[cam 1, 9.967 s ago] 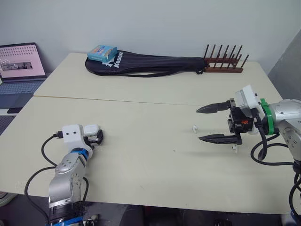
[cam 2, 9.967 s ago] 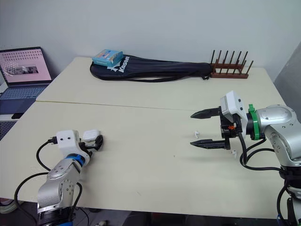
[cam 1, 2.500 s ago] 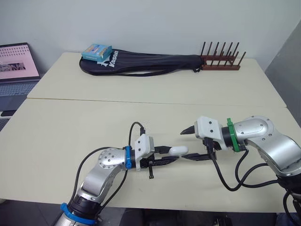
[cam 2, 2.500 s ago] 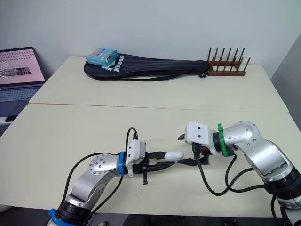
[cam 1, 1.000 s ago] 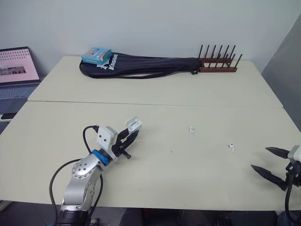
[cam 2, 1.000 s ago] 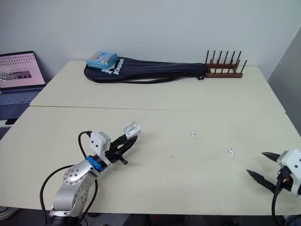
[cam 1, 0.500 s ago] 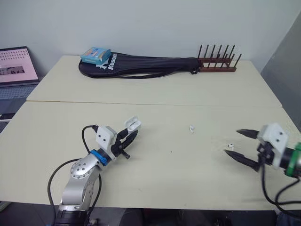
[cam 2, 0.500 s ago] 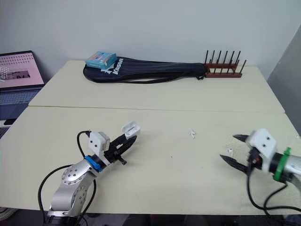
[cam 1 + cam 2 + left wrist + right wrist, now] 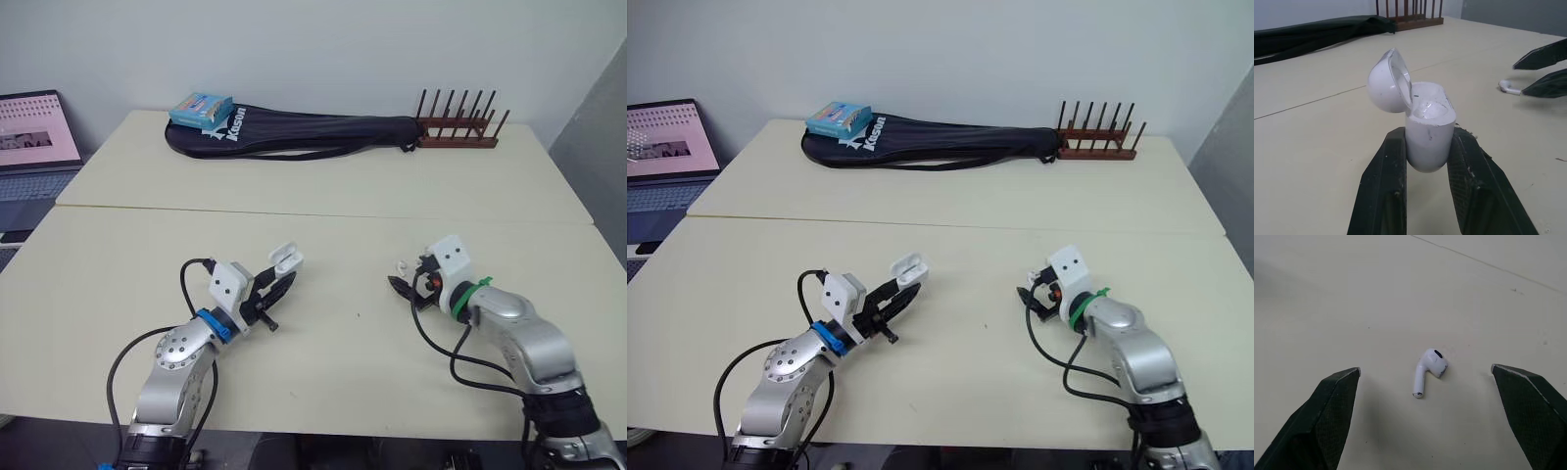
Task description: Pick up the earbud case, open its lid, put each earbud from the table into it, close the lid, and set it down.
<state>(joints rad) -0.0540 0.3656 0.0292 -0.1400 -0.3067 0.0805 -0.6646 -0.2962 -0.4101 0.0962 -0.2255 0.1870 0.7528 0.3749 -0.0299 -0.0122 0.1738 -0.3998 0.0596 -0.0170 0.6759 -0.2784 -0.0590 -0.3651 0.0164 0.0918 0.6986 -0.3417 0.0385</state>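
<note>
Standing over the near table (image 9: 323, 392), I see the left gripper (image 9: 282, 282) lifted a little off the surface, left of the middle, its two black fingers (image 9: 1383, 186) clenched on the earbud case (image 9: 1427, 142). The case sits upright between the fingertips, squeezed at its lower rounded half, with one finger against each side. Its lid (image 9: 1386, 88) is swung back on the hinge and tilts away to one side, so the hollow inside the top of the case is bare to see.

Right of the middle of the same table, the right gripper (image 9: 404, 287) is low over the surface with its jaws released and spread wide. One white earbud (image 9: 1430, 367) lies flat on the table between the two fingertips, about midway, touching neither of them. Its stem points back toward the wrist and its rounded head away from it. From the left wrist view, that earbud shows just beside the tips of the right gripper's fingers, well apart from the case.

Along the far edge of the far table lies a long black racket bag (image 9: 313, 132), with a blue box (image 9: 201, 108) on its left end and a wooden peg rack (image 9: 456, 137) touching its right end. A laptop (image 9: 34, 132) stands open off the left side.
</note>
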